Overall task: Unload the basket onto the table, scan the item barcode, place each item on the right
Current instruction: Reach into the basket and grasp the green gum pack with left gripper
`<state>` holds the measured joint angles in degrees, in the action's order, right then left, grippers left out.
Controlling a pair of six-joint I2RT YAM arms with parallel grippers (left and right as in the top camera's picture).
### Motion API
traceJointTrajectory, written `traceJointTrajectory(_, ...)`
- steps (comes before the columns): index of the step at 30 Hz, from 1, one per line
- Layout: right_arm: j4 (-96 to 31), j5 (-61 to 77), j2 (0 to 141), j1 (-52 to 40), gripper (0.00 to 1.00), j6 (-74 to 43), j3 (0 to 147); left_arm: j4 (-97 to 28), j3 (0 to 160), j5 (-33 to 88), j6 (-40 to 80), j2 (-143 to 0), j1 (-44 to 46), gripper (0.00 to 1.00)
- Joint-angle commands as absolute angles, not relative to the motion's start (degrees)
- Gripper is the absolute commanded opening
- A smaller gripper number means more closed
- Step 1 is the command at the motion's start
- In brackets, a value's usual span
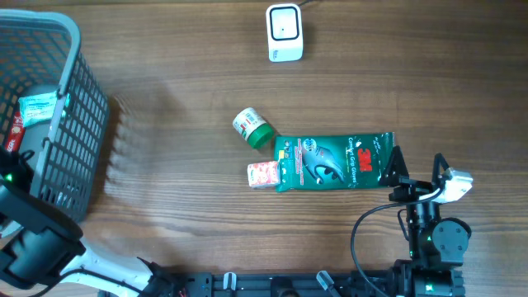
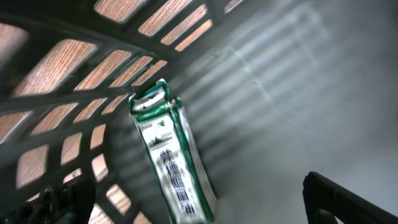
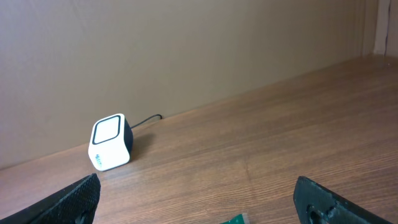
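The wood-grain table (image 1: 181,74) carries everything. At its left edge stands a dark plastic basket (image 1: 78,124) with lattice walls. The left gripper (image 2: 196,186) hangs inside it with fingers spread wide, holding nothing. Below them a glossy green-and-white packet (image 2: 171,155) leans against the basket wall.

Near the table's middle lies a flat green glove pack (image 1: 334,161), a shiny rectangular film bag lying lengthwise left to right. The right gripper (image 1: 391,167) sits at the pack's right end, jaws wide apart and empty. In the right wrist view only a green corner of the pack shows, low between the fingers. No finger touches the pack.

The scanner (image 1: 285,31), a small white rounded block with a dark-framed window and a cable, stands well apart at the far edge.

A small cylindrical jar (image 1: 252,129) with a green lid lies on its side just beside the pack's upper left corner. A little pink box (image 1: 261,174) touches the pack's left end.
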<state>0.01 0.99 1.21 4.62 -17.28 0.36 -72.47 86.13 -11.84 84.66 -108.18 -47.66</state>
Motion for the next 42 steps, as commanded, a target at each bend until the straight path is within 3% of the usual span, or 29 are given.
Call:
traceJointTrajectory(1,0.3,0.6,0.9,4.4,1.00,-16.6,0.3,-70.4,80.8,-10.7,84.4,-108.7,-47.6,1.00)
traceJointTrajectory(17,0.3,0.6,0.9,4.4,1.00,-16.6,0.3,-60.7,69.5,-10.7,84.4,-108.7,-47.6,0.97)
traceJointTrajectory(18,0.3,0.6,0.9,4.4,1.00,-16.6,0.3,-59.9,68.8,-10.7,84.4,-108.7,-47.6,0.89)
traceJointTrajectory(19,0.3,0.6,0.9,4.4,1.00,-16.6,0.3,-59.0,68.0,-10.7,84.4,-108.7,-47.6,0.73)
traceJointTrajectory(23,0.3,0.6,0.9,4.4,1.00,-16.6,0.3,-58.7,66.7,-10.7,84.4,-108.7,-47.6,0.27)
traceJointTrajectory(25,0.3,0.6,0.9,4.4,1.00,-16.7,0.3,-59.4,66.7,-10.7,83.9,-108.7,-47.6,0.13)
traceJointTrajectory(32,0.3,0.6,0.9,4.4,1.00,-16.6,0.3,-60.1,70.4,-10.7,76.6,-107.8,-47.6,0.06)
traceJointTrajectory(42,0.3,0.6,0.9,4.4,1.00,-16.6,0.3,-72.9,97.5,-10.7,65.3,-99.3,-48.0,0.10)
